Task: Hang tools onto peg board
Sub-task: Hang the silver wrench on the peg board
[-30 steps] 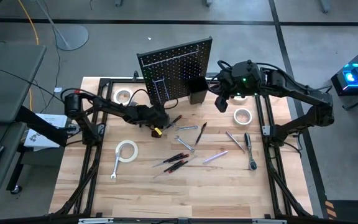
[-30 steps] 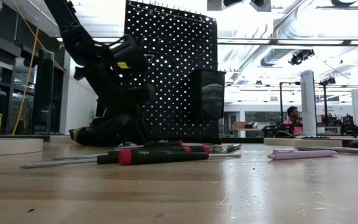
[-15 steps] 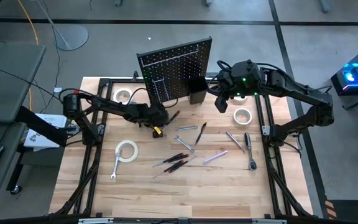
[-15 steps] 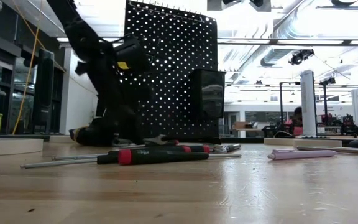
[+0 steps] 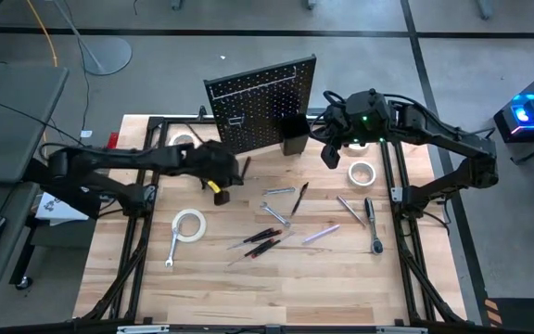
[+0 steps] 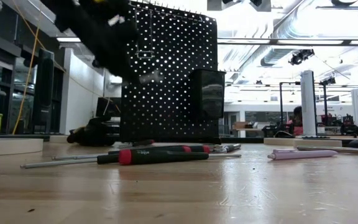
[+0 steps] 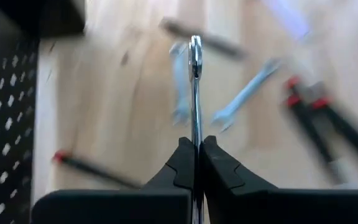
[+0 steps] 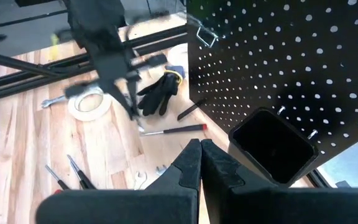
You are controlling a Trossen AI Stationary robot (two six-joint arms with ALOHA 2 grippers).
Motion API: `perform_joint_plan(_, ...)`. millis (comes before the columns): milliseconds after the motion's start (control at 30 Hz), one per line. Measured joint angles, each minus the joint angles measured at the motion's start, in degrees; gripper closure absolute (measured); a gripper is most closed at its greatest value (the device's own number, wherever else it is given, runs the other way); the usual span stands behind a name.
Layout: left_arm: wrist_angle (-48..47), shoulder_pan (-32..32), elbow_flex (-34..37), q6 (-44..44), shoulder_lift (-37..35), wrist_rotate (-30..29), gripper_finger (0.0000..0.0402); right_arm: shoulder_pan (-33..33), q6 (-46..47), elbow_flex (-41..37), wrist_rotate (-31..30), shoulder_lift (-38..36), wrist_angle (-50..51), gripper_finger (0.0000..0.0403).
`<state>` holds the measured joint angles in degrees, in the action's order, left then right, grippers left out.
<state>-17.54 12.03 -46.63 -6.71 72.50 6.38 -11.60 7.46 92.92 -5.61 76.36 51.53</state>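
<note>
Left gripper (image 7: 197, 163) is clamped tight on a silver wrench (image 7: 195, 87), the shaft pinched between its fingers and running straight out ahead of them, ring end (image 7: 195, 46) farthest from the wrist. From above, that gripper (image 5: 231, 167) sits raised over the wooden table (image 5: 276, 288), just in front of the peg board's left part. The peg board (image 5: 262, 102) stands upright at the table's far edge, its small black bin (image 5: 294, 136) on the front. Moving right, loose tools lie flat: a white tape roll (image 5: 189, 224), a wrench (image 5: 171, 252), red-handled screwdrivers (image 5: 265, 239), two more wrenches (image 5: 278, 200), a purple pen (image 5: 322, 233), a ratchet (image 5: 373, 225). Right gripper (image 5: 329, 154) hangs beside the bin, fingers together and holding nothing, near a second tape roll (image 5: 362, 173). No writing is legible.
</note>
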Motion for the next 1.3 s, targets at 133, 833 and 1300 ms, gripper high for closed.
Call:
perform_joint_plan(133, 0.8, -2.0, -0.1, 5.2, -7.0, 3.5, 0.0400, 0.0, 0.0, 0.0, 0.0, 0.0, 0.0, 0.0403)
perform_joint_plan(833, 16.7, -10.9, -0.2, 11.9, -20.6, -13.5, 0.0401, 0.0, -1.5, 0.0, 5.2, 1.1, -11.2, 0.0403)
perform_joint_plan(1300, 19.0, -4.8, -0.4, -8.7, -23.4, -39.0, 0.0401, 0.0, -1.2, 0.0, 5.2, 1.6, -11.5, 0.0403)
